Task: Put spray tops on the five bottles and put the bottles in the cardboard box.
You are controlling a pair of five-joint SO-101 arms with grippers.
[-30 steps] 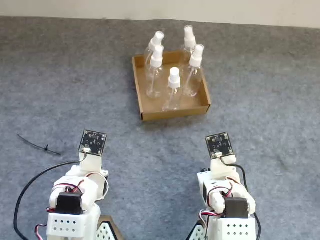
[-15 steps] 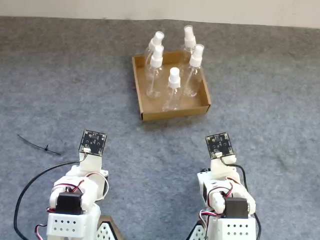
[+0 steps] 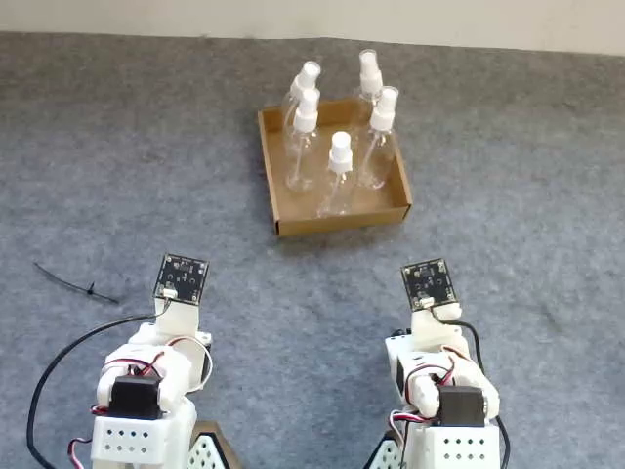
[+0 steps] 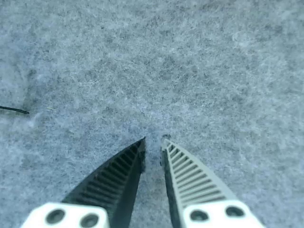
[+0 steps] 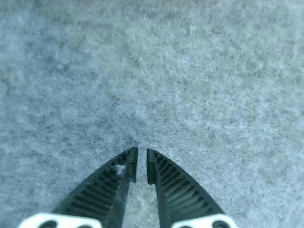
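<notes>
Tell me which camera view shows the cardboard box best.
The high view. It takes in the whole cardboard box from above, with spray-topped bottles standing in it. The left wrist view faces grey carpet ahead of the left pincer, and the right wrist view the same ahead of the right pincer.

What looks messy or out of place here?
A thin black tie lies loose on the mat, far from the box. It has no part in the job. The bottles all stand upright, capped.
</notes>
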